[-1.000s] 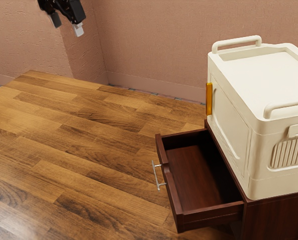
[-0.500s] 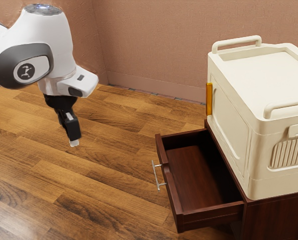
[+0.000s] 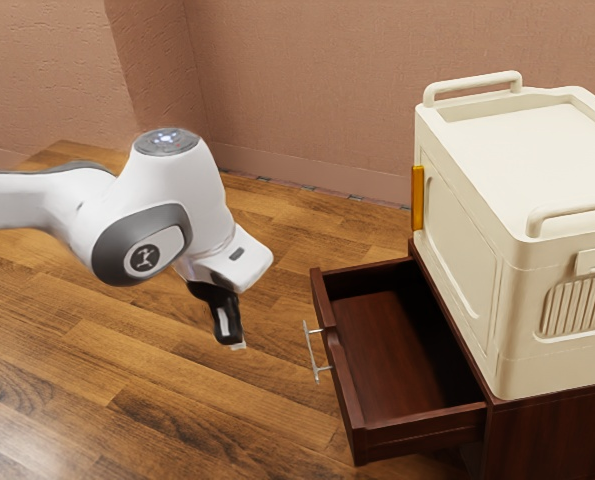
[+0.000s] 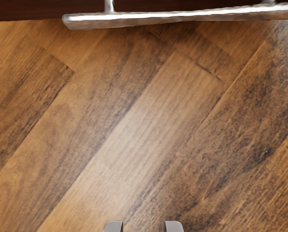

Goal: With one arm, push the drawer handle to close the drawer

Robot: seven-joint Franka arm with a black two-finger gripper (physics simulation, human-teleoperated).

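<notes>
Drawer (image 3: 349,405) is pulled out of the dark cabinet (image 3: 547,440), on the side facing the arm (image 3: 152,210); hollow inside, dark reddish-brown wood, same finish as the cabinet. Handle (image 3: 311,350) is a thin silver bar on two short posts, mounted on the drawer front. Tool (image 3: 238,346) is just off the handle on the exterior view's left, not touching it, pointing down, slightly tilted. Tool is empty, fingertips (image 4: 113,226) apart with bare wood visible between them. Cream box (image 3: 462,200) sits on the cabinet, over the drawer opening's back edge: two raised grips on top, vent slots on one side, amber strip (image 3: 417,198) at a corner. Floor (image 3: 107,380) is brown wood planks, mixed light and dark, glossy near the exterior view's lower left. Behind: textured pinkish wall (image 3: 307,90) with an inside corner, matching baseboard (image 3: 307,175) below. Exterior view gives the drawer's interior and the whole bar; wrist view gives the bar close up, one rounded end, rippled metal shine, plus plank grain and a small dark knot.
</notes>
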